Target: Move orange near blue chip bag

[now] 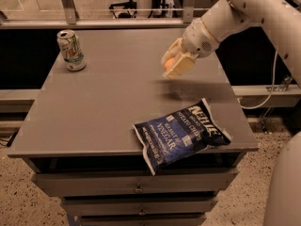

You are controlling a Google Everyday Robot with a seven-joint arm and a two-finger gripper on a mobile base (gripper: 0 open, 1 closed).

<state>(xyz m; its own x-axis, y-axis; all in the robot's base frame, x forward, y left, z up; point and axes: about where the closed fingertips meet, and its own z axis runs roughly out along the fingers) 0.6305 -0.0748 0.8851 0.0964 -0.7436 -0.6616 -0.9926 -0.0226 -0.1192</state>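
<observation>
The orange (168, 62) sits between the two cream fingers of my gripper (175, 62), lifted off the grey table (103, 102), with a shadow below it. The gripper is shut on the orange at the right middle of the table, at the end of the white arm coming from the upper right. The blue chip bag (181, 133) lies flat at the table's front right corner, its lower end hanging over the front edge, below and a little right of the gripper.
A white-and-green soda can (70, 50) stands upright at the back left corner. The table tops a drawer unit (136, 188). A rail and a chair are behind the table.
</observation>
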